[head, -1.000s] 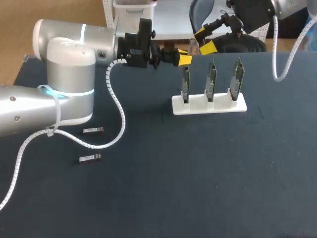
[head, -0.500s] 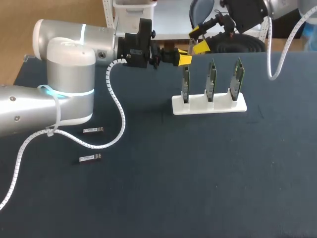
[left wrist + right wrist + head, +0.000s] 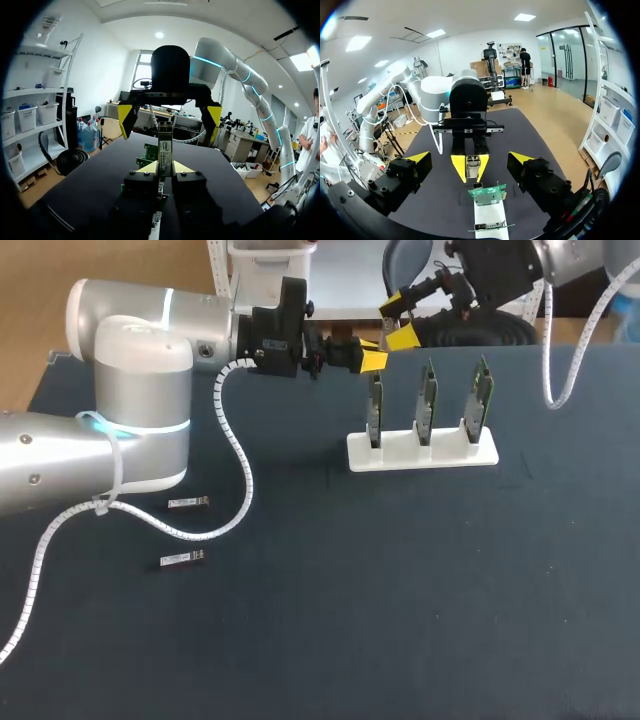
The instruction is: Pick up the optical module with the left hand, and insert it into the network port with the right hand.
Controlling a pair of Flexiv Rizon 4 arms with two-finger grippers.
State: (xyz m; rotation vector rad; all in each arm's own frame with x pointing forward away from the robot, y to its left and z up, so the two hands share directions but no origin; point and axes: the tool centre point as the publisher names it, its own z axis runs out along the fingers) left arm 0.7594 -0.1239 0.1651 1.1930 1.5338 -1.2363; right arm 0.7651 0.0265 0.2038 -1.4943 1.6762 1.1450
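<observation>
**Mid-air handover is where the module could slip**

The left gripper (image 3: 366, 356) pinches the module (image 3: 165, 148) by one end. It holds it in the air over the far edge of the table (image 3: 400, 600), just beside the end board (image 3: 374, 405) of the white rack (image 3: 420, 453). The right gripper (image 3: 398, 320) hangs close in front, its fingers spread wide and facing the module head-on.

Most of the module's length seems to be left free for the right fingers. If they close off-centre, they may clip the left gripper's yellow tips or twist the module. If the left gripper lets go before the right has a firm hold, the module likely drops onto the table or over its far edge.

A crooked grasp would carry forward, so the module could meet the port at an angle and jam, or shove the rack. The boards stand near both grippers, so a low pass could knock them. The port itself is too small to make out.

The two spare modules (image 3: 188, 502) near the left edge lie well apart from all this.
</observation>
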